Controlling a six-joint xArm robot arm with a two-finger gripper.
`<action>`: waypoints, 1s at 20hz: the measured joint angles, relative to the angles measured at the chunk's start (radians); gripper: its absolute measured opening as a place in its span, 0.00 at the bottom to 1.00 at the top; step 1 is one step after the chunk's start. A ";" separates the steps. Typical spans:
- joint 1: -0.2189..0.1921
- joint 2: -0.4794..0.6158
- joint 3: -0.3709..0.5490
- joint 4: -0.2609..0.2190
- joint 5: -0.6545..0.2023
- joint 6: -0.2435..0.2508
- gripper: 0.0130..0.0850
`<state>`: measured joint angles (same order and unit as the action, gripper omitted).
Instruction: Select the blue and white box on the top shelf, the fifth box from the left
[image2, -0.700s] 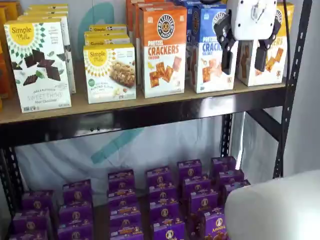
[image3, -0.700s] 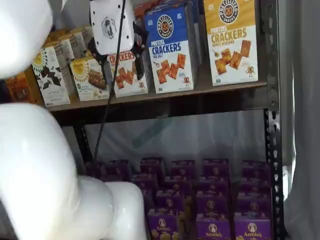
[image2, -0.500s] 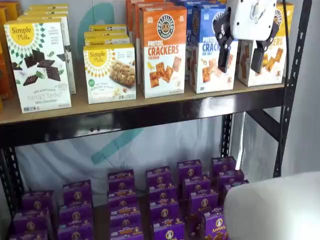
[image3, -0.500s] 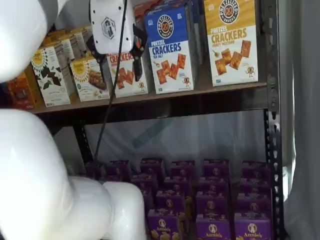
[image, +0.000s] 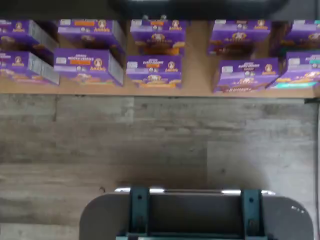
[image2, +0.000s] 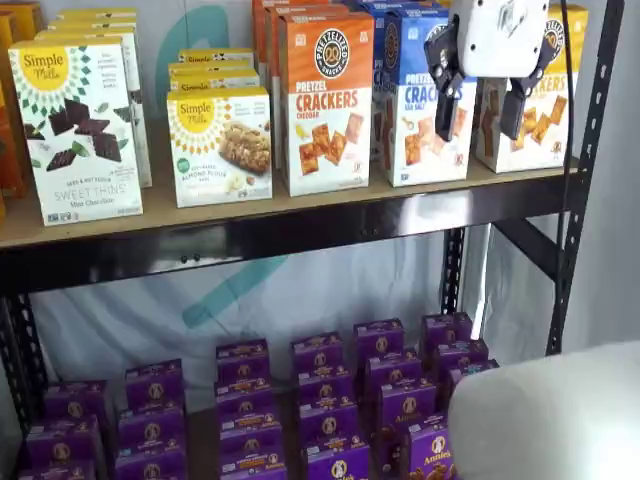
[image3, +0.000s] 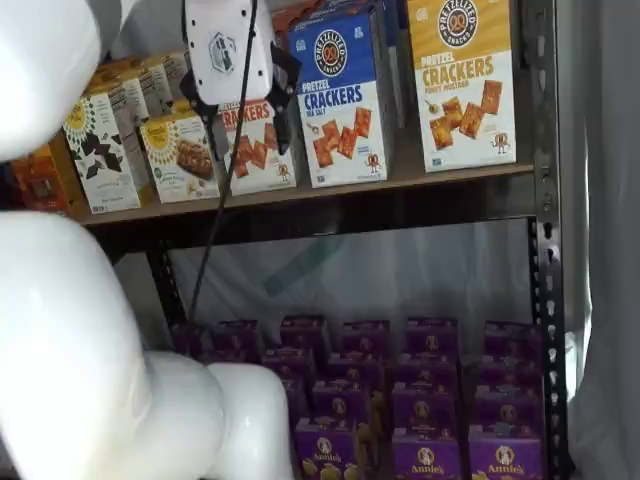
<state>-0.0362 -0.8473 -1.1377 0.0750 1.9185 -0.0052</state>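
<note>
Wrist view: purple boxes (image: 152, 70) on a tan board above grey plank floor (image: 150, 145); neither fingers nor target show.

In a shelf view, the gripper (image2: 482, 108) hangs with fingers spread, empty, before the top shelf (image2: 250, 235); its one finger overlaps the right edge of the blue and white box (image2: 420, 100), which stands between the orange-topped box (image2: 327, 100) and the partly hidden yellow-topped box (image2: 560, 90).

In a shelf view, the gripper (image3: 245, 120) appears beside the box (image3: 340, 95), its fingers dark against the boxes behind
</note>
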 joint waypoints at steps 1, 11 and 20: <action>-0.003 0.005 -0.002 -0.004 -0.013 -0.005 1.00; -0.098 0.118 -0.088 0.001 -0.097 -0.100 1.00; -0.147 0.207 -0.153 0.000 -0.141 -0.152 1.00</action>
<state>-0.1830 -0.6405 -1.2911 0.0754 1.7775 -0.1571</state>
